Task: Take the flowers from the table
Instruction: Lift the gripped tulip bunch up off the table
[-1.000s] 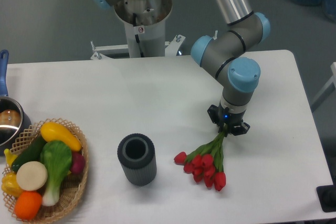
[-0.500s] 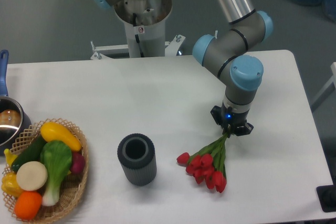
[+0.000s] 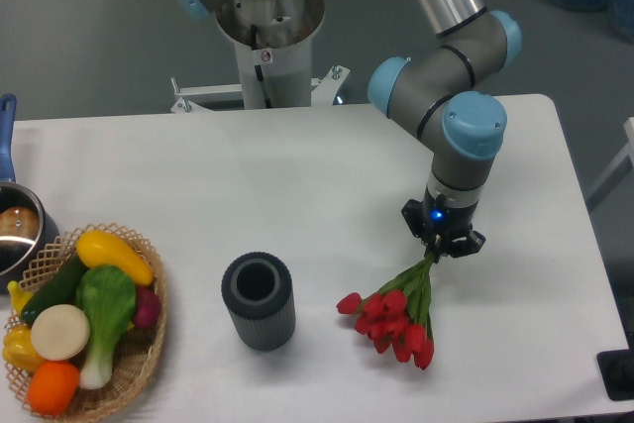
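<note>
Claw (image 3: 437,251) is pinching down on the stem ends of the flowers (image 3: 394,316), lower right of centre in the frame; grasp looks made, so I am judging the pick as roughly half done; the red buds are fanning out down and to the left, the stems running up into the claw; whether the bunch is clearing the surface (image 3: 297,185) or dragging on it is hard to call from this high angle; no clean shadow gap is showing under the buds; what is left, by my read, is a plain lift until the whole bunch is hanging free.

Hard to see: claw fingertips are sitting under the wrist housing, only dark tips and a blue light showing; exact contact point on the stems is hidden; the buds are overlapping, so I am not counting them.

Other things: dark ribbed cylinder cup (image 3: 258,300) is standing upright just left of the buds, not touching them; wicker basket of produce (image 3: 81,319) is sitting at lower left, partly cut off by the frame edge; a pot (image 3: 15,230) at the left edge is cropped; arm base (image 3: 265,22) at the top is cropped too.
</note>
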